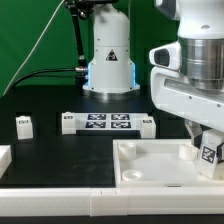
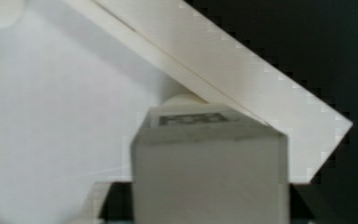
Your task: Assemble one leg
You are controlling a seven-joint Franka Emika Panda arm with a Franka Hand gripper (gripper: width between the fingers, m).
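Note:
My gripper is at the exterior view's right and is shut on a leg, a small white block with a black-and-white tag. It holds the leg upright over the right-hand corner of the large white tray. In the wrist view the leg fills the space between my dark fingers; the gripper is centred on it. The tray's floor and its raised rim lie just behind the leg. Whether the leg touches the tray cannot be told. A second leg stands on the table at the left.
The marker board lies across the middle of the black table, in front of the robot base. Another white part shows at the left edge. A white ledge runs along the front.

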